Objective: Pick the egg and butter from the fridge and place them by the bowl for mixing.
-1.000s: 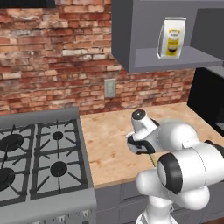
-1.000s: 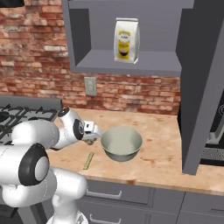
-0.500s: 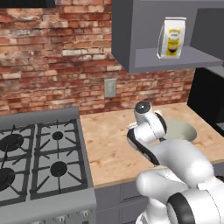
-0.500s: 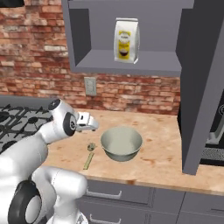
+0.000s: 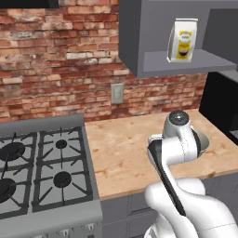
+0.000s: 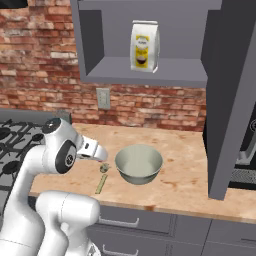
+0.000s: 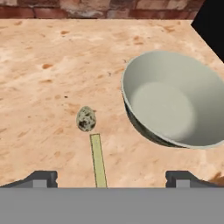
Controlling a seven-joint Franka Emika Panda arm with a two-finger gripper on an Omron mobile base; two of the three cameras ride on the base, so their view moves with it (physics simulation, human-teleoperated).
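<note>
Arm has swung up and back since a second ago; claw (image 7: 111, 177) now hovers above the desk (image 7: 48, 57), fingers wide apart, holding nothing. Egg (image 7: 86, 118) lies just ahead of the claw, butter (image 7: 98, 159) stick touching or nearly touching it, bowl (image 7: 175, 103) ahead to the right. Both items now sit beside the bowl, so the task looks done, the arm clearing away. Butter's near end is cut off at the frame bottom; fingertips barely show. Fridge interior not visible.
</note>
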